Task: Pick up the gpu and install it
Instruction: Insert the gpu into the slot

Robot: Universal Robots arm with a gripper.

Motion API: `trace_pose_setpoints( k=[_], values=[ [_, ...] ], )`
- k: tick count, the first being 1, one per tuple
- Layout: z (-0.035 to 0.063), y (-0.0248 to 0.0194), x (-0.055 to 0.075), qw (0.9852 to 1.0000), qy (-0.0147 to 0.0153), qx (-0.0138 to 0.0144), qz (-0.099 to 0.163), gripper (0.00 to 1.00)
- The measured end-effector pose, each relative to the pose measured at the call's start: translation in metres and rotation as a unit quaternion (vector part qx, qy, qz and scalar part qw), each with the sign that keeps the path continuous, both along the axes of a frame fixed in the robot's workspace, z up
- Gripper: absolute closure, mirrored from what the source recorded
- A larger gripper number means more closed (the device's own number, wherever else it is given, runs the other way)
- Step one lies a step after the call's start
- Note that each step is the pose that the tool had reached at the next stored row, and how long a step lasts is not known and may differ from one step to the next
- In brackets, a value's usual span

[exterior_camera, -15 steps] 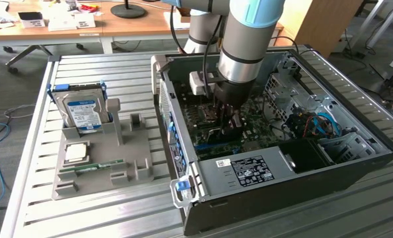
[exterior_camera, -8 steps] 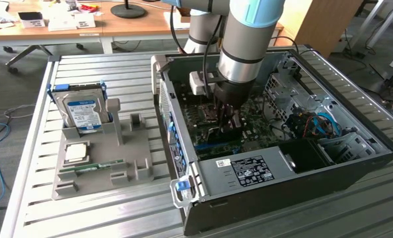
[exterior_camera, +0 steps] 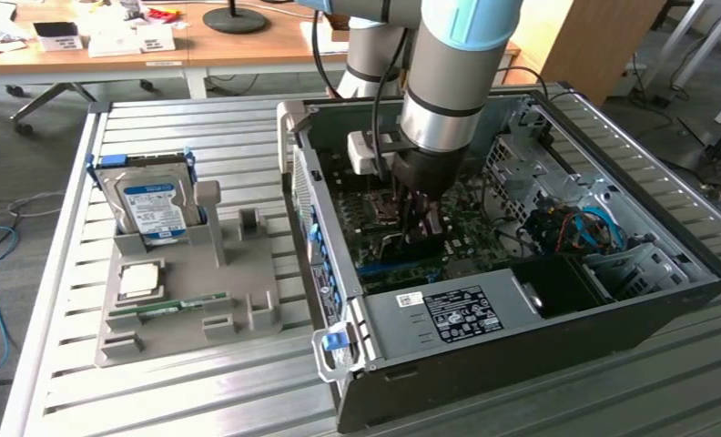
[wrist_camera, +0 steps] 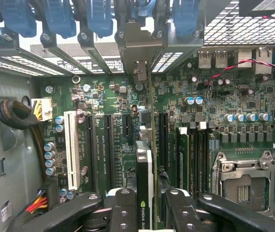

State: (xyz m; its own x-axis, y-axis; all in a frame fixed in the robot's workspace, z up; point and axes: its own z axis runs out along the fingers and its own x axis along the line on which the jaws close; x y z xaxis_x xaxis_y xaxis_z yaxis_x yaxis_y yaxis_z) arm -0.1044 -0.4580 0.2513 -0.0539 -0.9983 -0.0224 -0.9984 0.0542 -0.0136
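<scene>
The gpu (wrist_camera: 144, 169) stands on edge over the green motherboard (wrist_camera: 253, 96), a thin dark card with a logo on its near end. Its metal bracket (wrist_camera: 139, 46) reaches the rear slot openings of the open computer case (exterior_camera: 458, 319). My gripper (wrist_camera: 147, 212) is down inside the case, with one black finger on each side of the card, shut on it. In the exterior view the gripper (exterior_camera: 419, 218) sits low over the board, and the gpu (exterior_camera: 411, 241) shows as a dark strip under the fingers.
Outside the case, at the exterior view's left, a grey holder (exterior_camera: 190, 300) carries a blue-labelled hard drive (exterior_camera: 152, 205), a processor chip (exterior_camera: 138, 278) and a green memory stick (exterior_camera: 167, 309). A white slot (wrist_camera: 71, 145), black slots, cables (wrist_camera: 14, 116) and the processor socket (wrist_camera: 243, 181) surround the card.
</scene>
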Motion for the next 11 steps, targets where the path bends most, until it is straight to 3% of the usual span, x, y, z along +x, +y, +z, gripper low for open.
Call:
trace_pose_setpoints(
  k=[11],
  values=[
    [-0.0007, 0.0000, -0.0025, 1.0000, 0.0000, 0.0000, 0.000, 0.73]
  ],
)
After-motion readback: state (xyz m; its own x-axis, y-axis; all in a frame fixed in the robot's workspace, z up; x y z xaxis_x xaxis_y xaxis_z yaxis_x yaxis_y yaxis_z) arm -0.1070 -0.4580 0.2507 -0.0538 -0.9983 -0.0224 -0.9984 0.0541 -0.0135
